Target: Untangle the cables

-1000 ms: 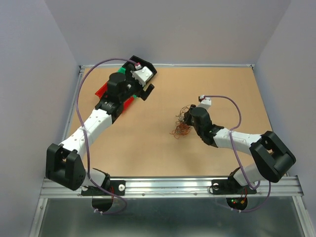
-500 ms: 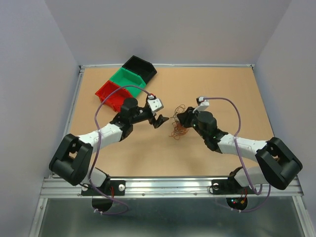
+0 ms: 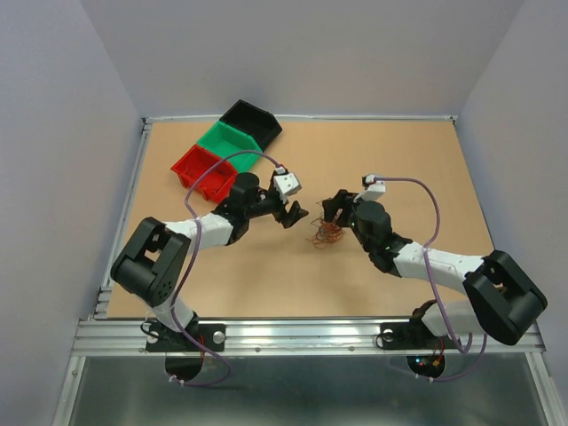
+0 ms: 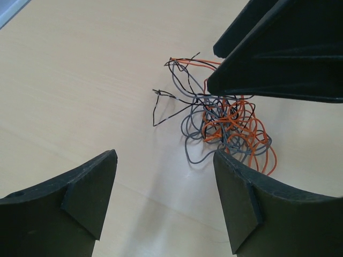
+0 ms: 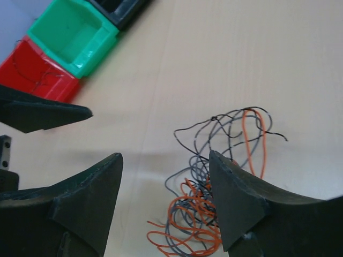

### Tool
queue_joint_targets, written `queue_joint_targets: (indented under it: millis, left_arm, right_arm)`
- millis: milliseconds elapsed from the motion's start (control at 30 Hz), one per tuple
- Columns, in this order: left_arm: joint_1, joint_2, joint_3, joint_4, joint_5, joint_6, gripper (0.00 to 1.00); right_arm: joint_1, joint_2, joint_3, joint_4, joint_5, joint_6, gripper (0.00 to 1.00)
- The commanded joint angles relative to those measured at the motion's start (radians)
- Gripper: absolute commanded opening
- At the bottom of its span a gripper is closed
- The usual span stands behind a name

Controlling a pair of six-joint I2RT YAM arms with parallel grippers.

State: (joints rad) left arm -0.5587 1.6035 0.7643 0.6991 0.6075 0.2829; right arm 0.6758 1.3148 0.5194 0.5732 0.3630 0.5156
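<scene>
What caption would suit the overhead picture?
Left gripper and right gripper, both open, face each other across the cables on the table.

I held my left arm low, reaching rightward from its base, and my right arm low, reaching leftward. My left gripper and my right gripper pointed at each other near the middle, tips close yet apart. Both had their jaws spread wide, and each one's dark fingers showed in the other's wrist view.
</scene>
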Motion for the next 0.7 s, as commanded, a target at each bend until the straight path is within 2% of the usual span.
queue_joint_targets:
  millis: [0, 100, 200, 233, 333, 533, 633, 667]
  left_arm:
    - [-0.007, -0.011, 0.035, 0.05, -0.008, -0.001, 0.83]
    - [-0.007, -0.048, 0.036, 0.016, -0.072, 0.013, 0.82]
    - [-0.004, -0.088, 0.053, -0.055, -0.132, 0.024, 0.88]
    - [-0.003, -0.102, 0.047, -0.058, -0.229, 0.007, 0.93]
    - [0.008, -0.172, -0.018, 0.034, -0.368, -0.042, 0.99]
    - [0.017, -0.238, -0.085, 0.112, -0.261, -0.019, 0.99]
    - [0.017, -0.226, -0.077, 0.093, -0.224, 0.002, 0.99]
    - [0.017, -0.223, -0.071, 0.079, -0.212, 0.015, 0.99]
  right_arm:
    - [0.001, -0.011, 0.021, -0.073, 0.16, 0.017, 0.7]
    - [-0.021, 0.003, 0.034, -0.12, 0.186, 0.056, 0.65]
    - [-0.054, 0.029, 0.045, -0.147, 0.154, 0.078, 0.65]
    - [-0.061, 0.04, 0.057, -0.151, 0.133, 0.083, 0.65]
    - [-0.065, 0.087, 0.088, -0.165, 0.107, 0.075, 0.63]
    - [-0.067, 0.129, 0.114, -0.164, 0.048, 0.06, 0.5]
    - [-0.065, 0.112, 0.114, -0.164, 0.037, 0.035, 0.35]
    - [-0.065, 0.107, 0.113, -0.164, 0.036, 0.029, 0.24]
